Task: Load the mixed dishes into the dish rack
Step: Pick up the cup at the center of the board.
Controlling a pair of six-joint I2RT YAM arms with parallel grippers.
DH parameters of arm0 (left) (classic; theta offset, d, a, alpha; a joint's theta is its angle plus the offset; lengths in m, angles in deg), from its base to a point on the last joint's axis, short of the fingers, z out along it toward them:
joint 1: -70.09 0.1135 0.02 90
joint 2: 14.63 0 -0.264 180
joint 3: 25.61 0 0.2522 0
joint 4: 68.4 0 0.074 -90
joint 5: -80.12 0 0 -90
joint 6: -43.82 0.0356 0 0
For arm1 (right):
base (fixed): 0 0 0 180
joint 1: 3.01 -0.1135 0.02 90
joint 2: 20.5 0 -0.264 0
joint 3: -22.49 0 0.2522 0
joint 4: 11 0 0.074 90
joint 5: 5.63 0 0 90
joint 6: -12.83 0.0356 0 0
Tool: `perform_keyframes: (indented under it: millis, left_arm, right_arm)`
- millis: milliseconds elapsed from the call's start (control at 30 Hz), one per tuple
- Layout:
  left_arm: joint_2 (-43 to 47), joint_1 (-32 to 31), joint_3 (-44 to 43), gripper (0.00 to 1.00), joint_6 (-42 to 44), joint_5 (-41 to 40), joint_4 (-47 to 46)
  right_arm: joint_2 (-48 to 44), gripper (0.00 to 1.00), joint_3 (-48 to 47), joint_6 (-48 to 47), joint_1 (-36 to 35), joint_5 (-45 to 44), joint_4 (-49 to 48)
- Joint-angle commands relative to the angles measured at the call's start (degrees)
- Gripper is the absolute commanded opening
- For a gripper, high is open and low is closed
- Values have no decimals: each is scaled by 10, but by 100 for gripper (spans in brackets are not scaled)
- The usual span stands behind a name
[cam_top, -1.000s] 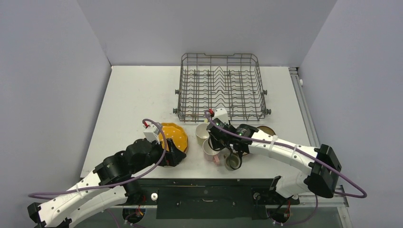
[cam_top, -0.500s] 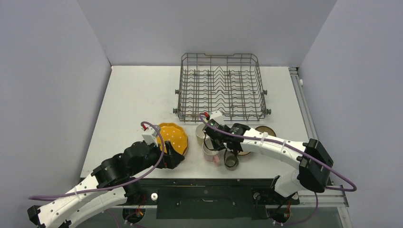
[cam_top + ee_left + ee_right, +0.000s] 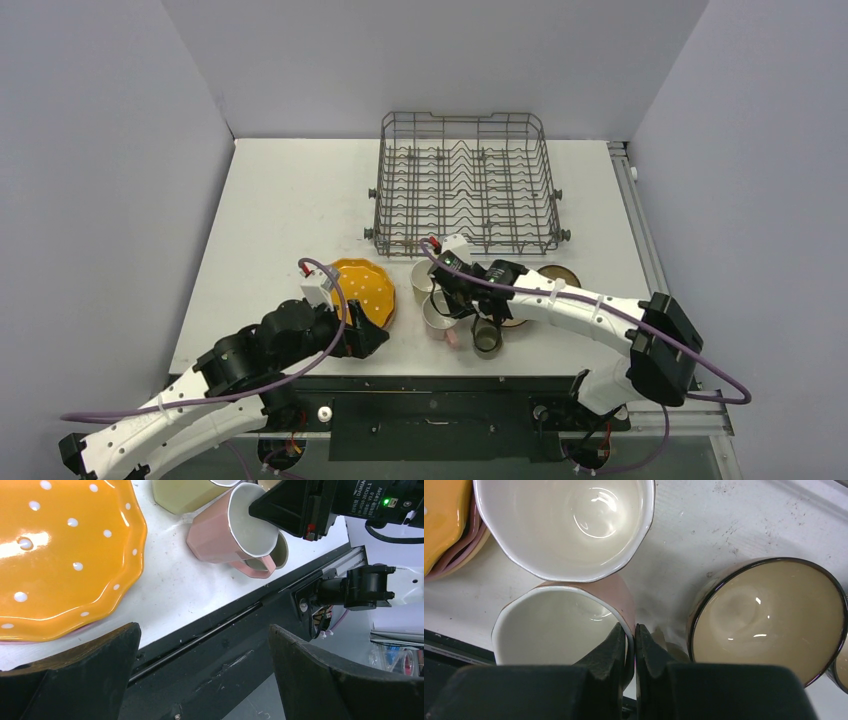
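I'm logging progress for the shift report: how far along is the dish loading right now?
Nothing is done yet: the dish rack holds no dishes. In hand: the right end effector is shut on the wall of the pink mug. The left end effector is open near the orange plate. Left: every dish, including the pale yellow mug and a brown bowl.

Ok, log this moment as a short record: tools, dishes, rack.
right tool: shut on the rim of the pink mug, one finger inside
left tool: open, holding nothing, near the orange plate
dish rack: no dishes in it
also outside rack: pale yellow mug, brown bowl
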Motion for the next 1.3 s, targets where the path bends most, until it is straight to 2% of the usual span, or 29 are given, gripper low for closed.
perform_keyframes:
  millis: [0,367,767,1267]
  left_arm:
    - [7,-3,-5,96,-5,13,-33]
    - [19,-2,0,96,-18,50,-79]
    - [46,-1,4,96,-42,87,-137]
    - [74,-1,-32,96,-66,132,-225]
  right_arm:
    - [-51,0,7,0,1,6,-17]
    - [-170,0,58,17,2,50,-37]
    - [-288,0,102,48,14,148,-91]
    - [-406,0,101,156,38,214,-234]
